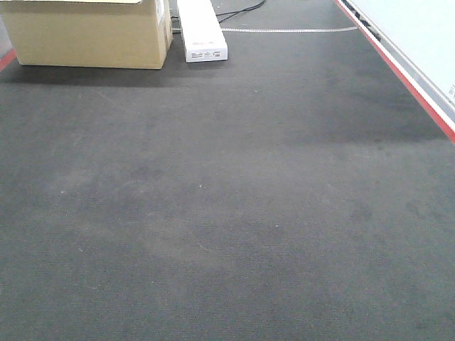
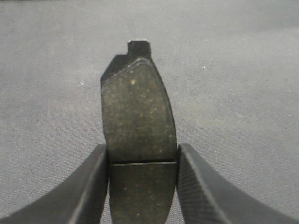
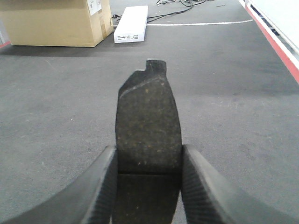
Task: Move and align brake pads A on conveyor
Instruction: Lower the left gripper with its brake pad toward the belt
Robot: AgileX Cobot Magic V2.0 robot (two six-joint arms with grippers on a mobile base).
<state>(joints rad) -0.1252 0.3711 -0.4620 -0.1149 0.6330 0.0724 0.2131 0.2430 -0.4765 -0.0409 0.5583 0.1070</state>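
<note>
Left pincer clamps brake pad at centre groove; right pincer grips second pad likewise.

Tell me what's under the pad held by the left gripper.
Only conveyor belt shows around the brake pad between the left fingers; the patch directly beneath it is covered.

The front camera looked along the conveyor toward a cardboard box at eleven o'clock, shared by the low right wrist view close behind the right brake pad, while the left wrist view hugged the left brake pad, seemingly facing down.
</note>
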